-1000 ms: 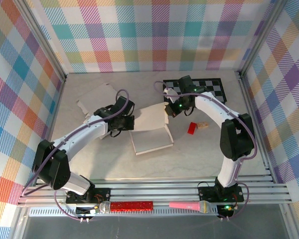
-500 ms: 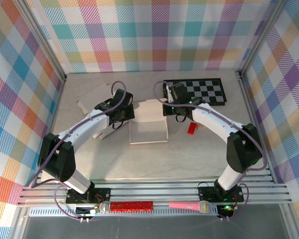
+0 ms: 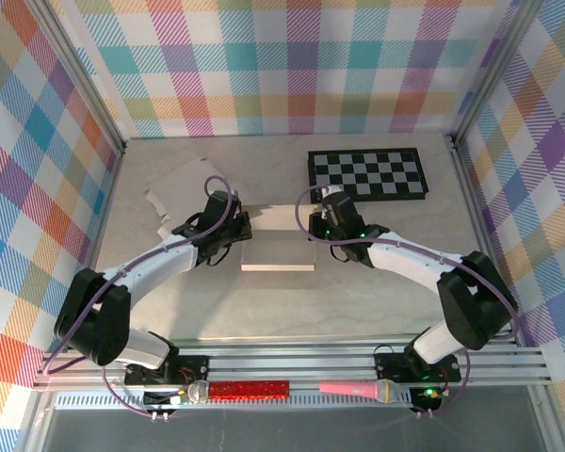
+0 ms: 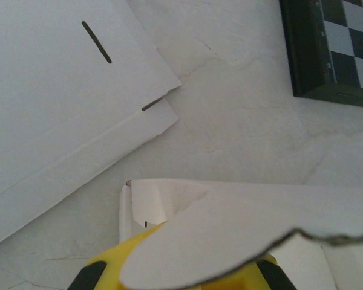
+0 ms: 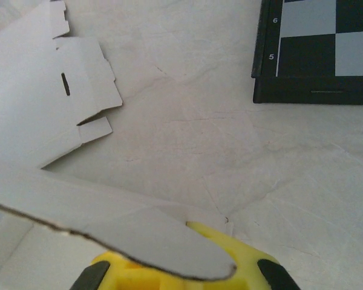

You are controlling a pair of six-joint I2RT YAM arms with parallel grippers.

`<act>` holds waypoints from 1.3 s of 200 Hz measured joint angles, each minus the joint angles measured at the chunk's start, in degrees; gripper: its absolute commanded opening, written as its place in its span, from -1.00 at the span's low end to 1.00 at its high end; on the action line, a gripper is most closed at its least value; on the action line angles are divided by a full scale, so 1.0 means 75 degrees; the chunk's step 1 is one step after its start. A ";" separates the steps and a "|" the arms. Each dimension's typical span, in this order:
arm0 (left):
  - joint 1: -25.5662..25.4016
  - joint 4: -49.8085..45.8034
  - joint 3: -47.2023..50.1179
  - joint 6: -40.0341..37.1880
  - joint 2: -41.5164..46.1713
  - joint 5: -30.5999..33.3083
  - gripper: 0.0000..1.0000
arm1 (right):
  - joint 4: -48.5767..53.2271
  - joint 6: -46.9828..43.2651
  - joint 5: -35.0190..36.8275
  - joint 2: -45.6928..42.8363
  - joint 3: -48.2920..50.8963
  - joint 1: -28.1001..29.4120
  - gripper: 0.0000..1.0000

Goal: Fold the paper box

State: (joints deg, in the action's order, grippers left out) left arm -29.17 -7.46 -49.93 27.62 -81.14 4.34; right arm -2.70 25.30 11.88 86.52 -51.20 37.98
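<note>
While both arms meet at the centre of the top view, you are mid-fold on the white paper box (image 3: pixel 278 243), which sits on the pale marbled table (image 3: pixel 386 301) just below the middle of the frame. The left gripper (image 3: pixel 237 226) is at the box's left side and the right gripper (image 3: pixel 318 224) at its right side. Each wrist view shows a rounded white flap lying across the yellow fingers, so both grippers read as pinched tight on a side flap of the box rather than closed on nothing. Seen from above, the box looks partly raised, with a pale rear panel towards the top of the frame and a bright front edge towards the bottom; how far its walls stand up you cannot tell from here. The step in hand looks like swinging the rear panel up and forward over the box by its two side flaps. Next, you would need to move both wrists together and evenly, because a lopsided pull could skew or crease the thin card. A second, flat white cardboard blank (image 3: pixel 181 184) lies in the upper left, and the black-and-white chessboard (image 3: pixel 367 174) in the upper right; both are apart from the box.
</note>
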 measured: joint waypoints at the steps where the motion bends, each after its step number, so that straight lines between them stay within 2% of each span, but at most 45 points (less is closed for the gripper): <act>1: -0.0003 0.0012 0.0009 0.0000 0.0006 -0.0003 -1.00 | 0.0000 0.0012 0.0015 -0.0003 0.0003 0.0006 -1.00; 56: -0.0073 0.0230 0.0251 0.0015 0.0221 -0.0117 -1.00 | 0.0393 0.0918 0.0880 -0.0058 -0.0157 0.0396 -1.00; 101: -0.0102 0.0067 -0.0070 0.0192 0.0140 -0.0085 -1.00 | 0.0603 0.1309 0.1530 -0.0006 -0.0388 0.0600 -1.00; 205: -0.0420 0.1157 0.1230 0.0344 0.0530 -0.0012 -1.00 | -0.0175 0.1545 0.1716 -0.0146 0.0592 0.0863 -1.00; 229: -0.0525 0.1139 0.1256 0.0312 0.0568 0.0131 -1.00 | 0.0289 0.1711 0.1760 -0.0169 0.0428 0.0898 -0.77; 260: -0.0723 0.1064 0.1282 0.0172 0.0592 0.0236 -1.00 | 0.1900 0.2305 0.1425 -0.0213 -0.0189 0.1005 0.02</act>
State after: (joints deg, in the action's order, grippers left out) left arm -34.59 0.51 -40.32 28.91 -76.71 6.11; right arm 11.55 42.59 22.57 84.93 -52.62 45.52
